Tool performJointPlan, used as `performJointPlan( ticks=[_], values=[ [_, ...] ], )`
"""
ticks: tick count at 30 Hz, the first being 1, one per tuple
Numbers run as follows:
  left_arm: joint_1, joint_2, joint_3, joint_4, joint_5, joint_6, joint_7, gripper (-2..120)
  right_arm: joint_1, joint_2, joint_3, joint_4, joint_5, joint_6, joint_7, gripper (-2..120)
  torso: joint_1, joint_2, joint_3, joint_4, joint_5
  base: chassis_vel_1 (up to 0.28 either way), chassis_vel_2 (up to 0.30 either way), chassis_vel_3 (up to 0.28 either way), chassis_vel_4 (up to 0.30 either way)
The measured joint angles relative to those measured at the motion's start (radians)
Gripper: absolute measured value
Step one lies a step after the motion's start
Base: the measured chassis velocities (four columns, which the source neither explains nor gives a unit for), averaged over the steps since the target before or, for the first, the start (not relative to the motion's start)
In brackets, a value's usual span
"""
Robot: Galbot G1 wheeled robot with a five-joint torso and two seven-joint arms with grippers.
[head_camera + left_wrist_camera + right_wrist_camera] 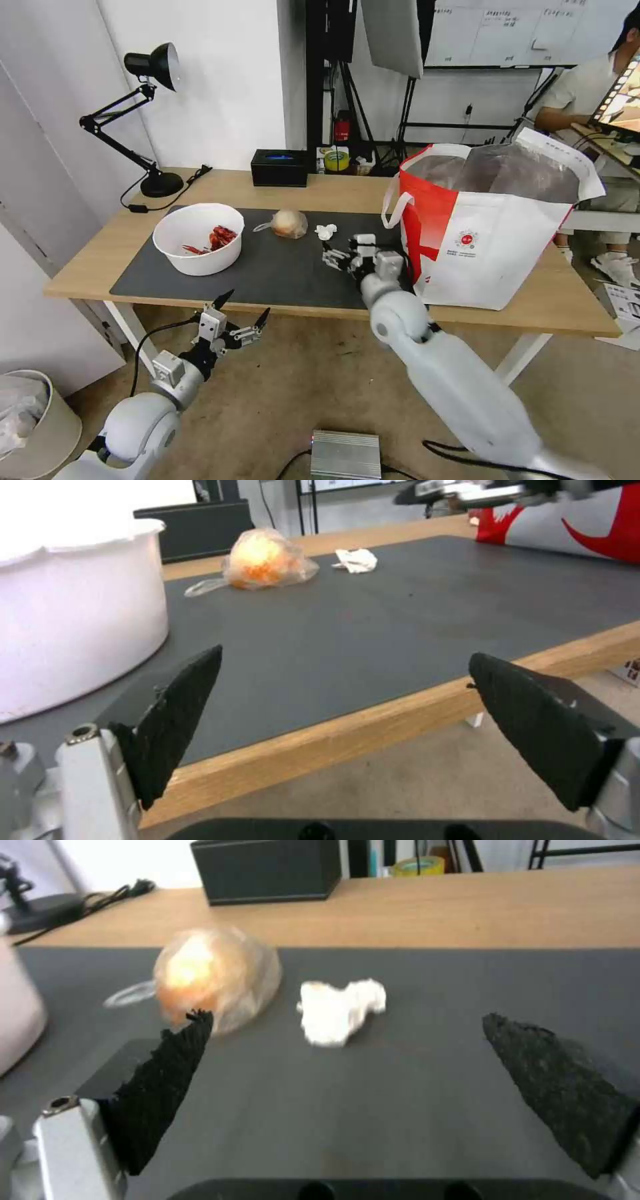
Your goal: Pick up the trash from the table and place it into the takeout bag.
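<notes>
- Table [320, 190]: light wood top, white legs.
- Mat [280, 267]: plain dark grey.
- Bowl [198, 239]: white, with red shells inside.
- Bag with lump [289, 224]: clear film over a tan-orange lump.
- Tissue [325, 231]: white.
- Takeout bag [490, 250]: white panels, red side and trim, silver foil lining, white loop handles, small round red logo.
- Box [279, 167]: black.
- Desk lamp [143, 120]: black.
- Left gripper [241, 312] and right gripper [331, 255]: black finger pads on silver-white bodies.
</notes>
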Motion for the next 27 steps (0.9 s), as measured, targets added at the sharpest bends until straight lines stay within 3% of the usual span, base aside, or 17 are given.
performJointPlan(
  ticks=[11, 27],
  values=[
    [0.015, -0.002, -0.001, -0.005, 0.012, -0.003, -0.001, 100, 0.176, 0.127, -0.021, -0.275, -0.010, -0.030, 0.033, 100, 0.000, 0.000, 0.000, 0.0000, 0.0001, 0.000, 0.000, 0.000, 0.000],
    [0.025, -0.001, -0.001, -0.011, 0.013, -0.004, -0.003, 100, 0.266, 0.230, 0.010, -0.508, -0.021, -0.044, 0.023, 100, 0.000, 0.000, 0.000, 0.0000, 0.0001, 0.000, 0.000, 0.000, 0.000]
  ],
)
